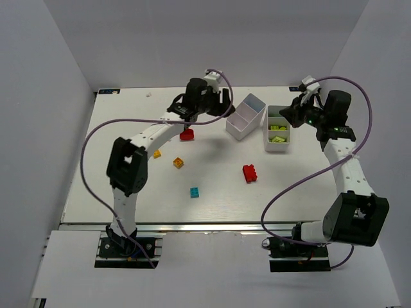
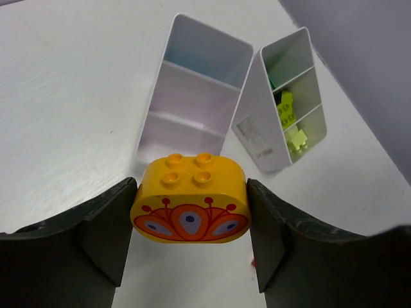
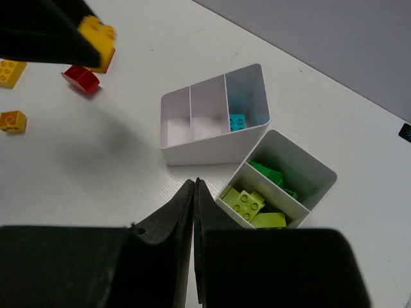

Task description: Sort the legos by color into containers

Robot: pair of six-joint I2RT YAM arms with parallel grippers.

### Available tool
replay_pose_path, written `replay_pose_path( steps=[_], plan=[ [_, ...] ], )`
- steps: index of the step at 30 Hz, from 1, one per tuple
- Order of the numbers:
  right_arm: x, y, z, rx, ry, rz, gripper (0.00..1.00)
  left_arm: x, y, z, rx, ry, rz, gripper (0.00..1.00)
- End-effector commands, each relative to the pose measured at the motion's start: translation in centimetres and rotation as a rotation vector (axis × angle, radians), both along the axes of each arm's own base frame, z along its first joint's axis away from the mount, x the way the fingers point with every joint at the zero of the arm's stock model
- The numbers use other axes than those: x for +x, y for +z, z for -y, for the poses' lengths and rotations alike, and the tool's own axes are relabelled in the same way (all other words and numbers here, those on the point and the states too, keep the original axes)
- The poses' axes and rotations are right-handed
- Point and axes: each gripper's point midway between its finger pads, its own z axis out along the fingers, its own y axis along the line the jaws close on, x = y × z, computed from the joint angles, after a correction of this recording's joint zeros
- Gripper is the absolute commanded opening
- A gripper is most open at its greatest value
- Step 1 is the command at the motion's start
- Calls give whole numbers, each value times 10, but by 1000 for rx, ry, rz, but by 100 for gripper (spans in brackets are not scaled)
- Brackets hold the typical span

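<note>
My left gripper (image 1: 187, 117) is shut on a yellow brick (image 2: 189, 199) with an orange fan print and holds it above the table, left of the two white trays. This gripper (image 2: 191, 192) looks toward both trays. The left tray (image 1: 239, 131) holds a cyan brick (image 3: 237, 122) in its end compartment. The right tray (image 1: 276, 146) holds lime bricks (image 3: 247, 204) and green bricks (image 3: 270, 173). My right gripper (image 1: 292, 114) is shut and empty, hovering near the right tray, jaws pressed together in its wrist view (image 3: 194, 186).
Loose bricks lie on the table: a red one (image 1: 187, 134) under the left gripper, a yellow one (image 1: 157, 153), an orange one (image 1: 178, 163), a cyan one (image 1: 194, 192) and a red one (image 1: 250, 173). Grey walls enclose the table.
</note>
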Motion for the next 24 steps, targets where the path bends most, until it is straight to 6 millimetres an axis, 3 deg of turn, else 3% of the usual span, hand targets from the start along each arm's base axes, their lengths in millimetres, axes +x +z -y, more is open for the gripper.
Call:
replay_pose_path(
  steps=[1,3,7,9,10,11,15,19,23,24],
  plan=[
    [-8,12,-1,41,5,28,7,20,53,43,-146,-83,174,26],
    [-12,8,0,45,5,22,8,36,63,58,-226,-72,249,25],
    [-15,3,3,44,6,8,9,44,73,83,-306,-85,402,25],
    [-14,1,7,47,-1,3,9,50,72,91,-322,-72,439,25],
    [-14,0,8,47,-3,1,9,56,60,97,-322,-63,441,25],
    [-14,0,9,51,-4,-1,9,61,69,99,-336,-53,470,25],
    [-12,-4,14,63,-11,-16,9,71,60,108,-361,-45,525,29],
    [-11,-8,19,74,-22,-27,9,73,64,113,-396,-53,640,33],
    [-11,-12,22,78,-29,-38,9,80,48,120,-414,-59,659,33],
    [-11,-12,24,79,-32,-37,9,80,56,122,-426,-63,675,33]
  ],
)
